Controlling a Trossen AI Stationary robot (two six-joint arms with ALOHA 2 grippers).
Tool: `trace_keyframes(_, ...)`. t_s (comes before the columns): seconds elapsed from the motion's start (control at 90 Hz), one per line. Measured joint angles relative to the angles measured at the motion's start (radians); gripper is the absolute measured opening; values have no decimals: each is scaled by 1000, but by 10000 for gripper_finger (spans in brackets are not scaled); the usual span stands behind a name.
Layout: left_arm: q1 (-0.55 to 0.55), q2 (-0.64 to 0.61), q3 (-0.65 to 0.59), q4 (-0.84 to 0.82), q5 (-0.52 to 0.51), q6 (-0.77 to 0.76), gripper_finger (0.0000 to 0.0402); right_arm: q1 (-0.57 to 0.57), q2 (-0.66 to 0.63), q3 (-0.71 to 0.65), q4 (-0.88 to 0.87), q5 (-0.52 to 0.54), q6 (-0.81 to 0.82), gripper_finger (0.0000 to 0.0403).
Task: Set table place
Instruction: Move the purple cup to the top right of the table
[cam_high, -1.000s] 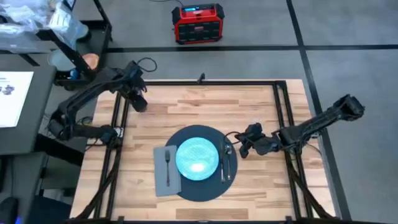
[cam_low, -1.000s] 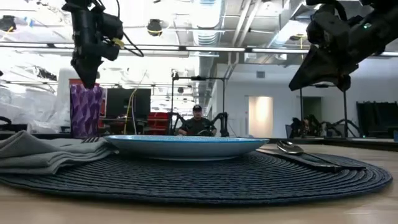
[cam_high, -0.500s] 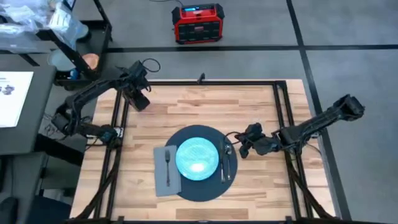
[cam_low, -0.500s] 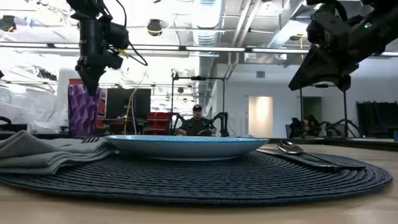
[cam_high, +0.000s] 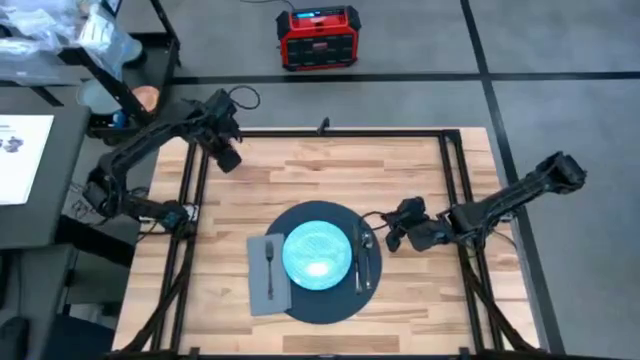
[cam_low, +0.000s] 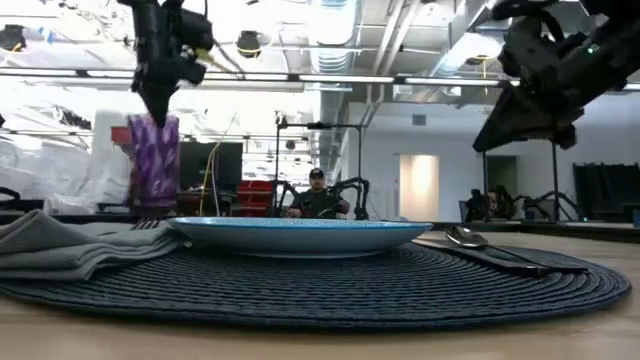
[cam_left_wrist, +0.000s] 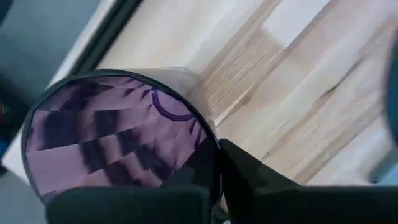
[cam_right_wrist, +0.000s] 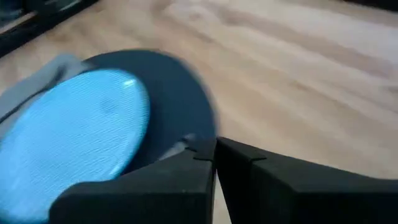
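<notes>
The round dark mat (cam_high: 322, 300) lies on the wood table (cam_high: 400, 170). On it are a light blue plate (cam_high: 317, 252), a grey napkin (cam_high: 262, 285) with a fork, and a spoon (cam_high: 366, 258) to the plate's right. At the far left my left gripper (cam_high: 226, 155) is shut on a purple patterned cup (cam_low: 152, 165), which also shows in the left wrist view (cam_left_wrist: 106, 137). My right gripper (cam_high: 392, 238) hovers shut and empty just right of the mat, above the table. My left gripper pinches the cup's wall at its rim (cam_left_wrist: 215, 152), one finger inside the cup and one finger (cam_left_wrist: 249, 171) outside. The fingers come from above, pointing down. The cup hangs upright below them; whether its bottom is clear of the table I cannot tell.
A black rail frame (cam_high: 455, 180) runs along the table's edges. A dark grey side desk (cam_high: 30, 170) stands to the left, and a red box (cam_high: 317, 38) sits on the floor beyond the far edge. A person (cam_low: 317, 195) sits in the room behind.
My left gripper has risen and gone a little toward the table's right edge. The purple cup has gone up and to the right with it, staying upright.
</notes>
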Motion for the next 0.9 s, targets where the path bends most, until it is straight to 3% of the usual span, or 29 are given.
trace_keyframes(0.211, -163, 46, 93, 17, 15, -23, 0, 108, -35, 0, -186, 23, 262, 0)
trace_keyframes(0.544, -411, 283, 242, 91, 26, -6, 0, 205, -29, -27, -217, 49, 405, 0)
trace_keyframes(0.9, -562, 622, 689, 92, 37, 225, 0, 292, -29, -98, -216, 95, 595, 0)
